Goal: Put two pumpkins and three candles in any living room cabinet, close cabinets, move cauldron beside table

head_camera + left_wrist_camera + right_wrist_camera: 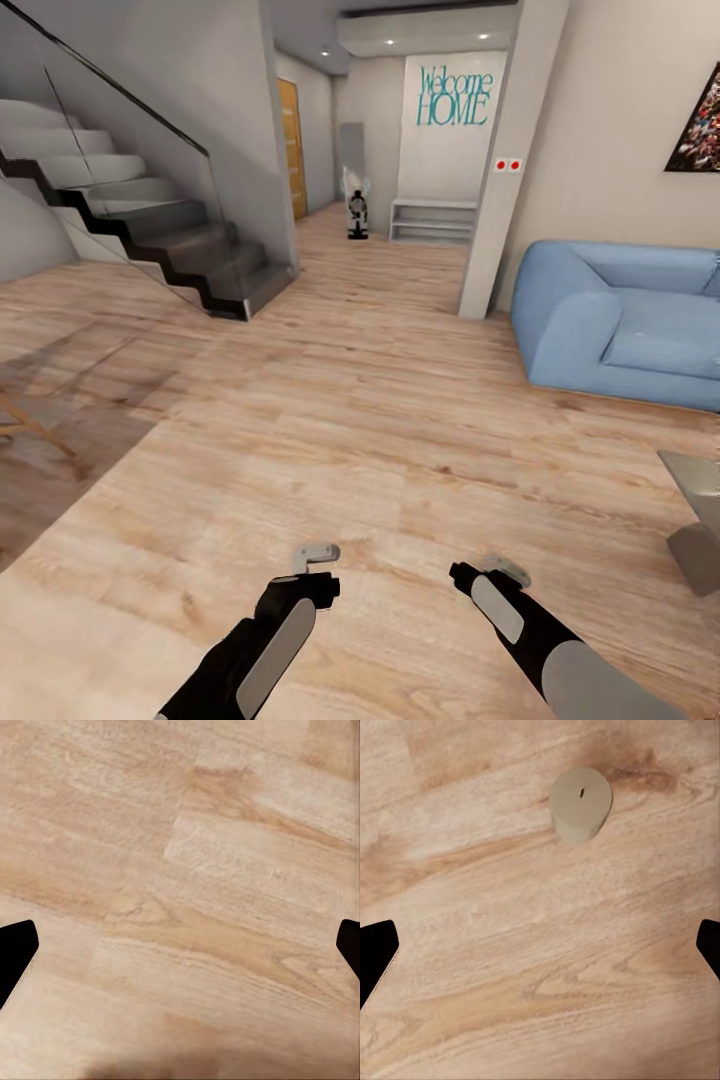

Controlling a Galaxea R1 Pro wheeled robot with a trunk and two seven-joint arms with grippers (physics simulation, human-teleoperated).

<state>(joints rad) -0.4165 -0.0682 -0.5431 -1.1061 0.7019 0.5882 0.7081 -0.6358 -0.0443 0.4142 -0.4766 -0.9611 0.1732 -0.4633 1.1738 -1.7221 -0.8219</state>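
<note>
A stubby pale candle (580, 803) stands upright on the plank floor (510, 967) beneath the wide-spread, empty right tool (540, 945), looking light, stiff and perhaps waxy-slick, best pinched across its round sides.

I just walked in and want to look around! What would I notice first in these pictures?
Probably the big blue sofa on the right against the pale wall, and the teal "Welcome HOME" sign far down the hall. On the left, dark stairs climb behind a glass rail. Closer in, a pale stubby candle stands upright on the wood floor, seen past the right pincer, which is open.
</note>
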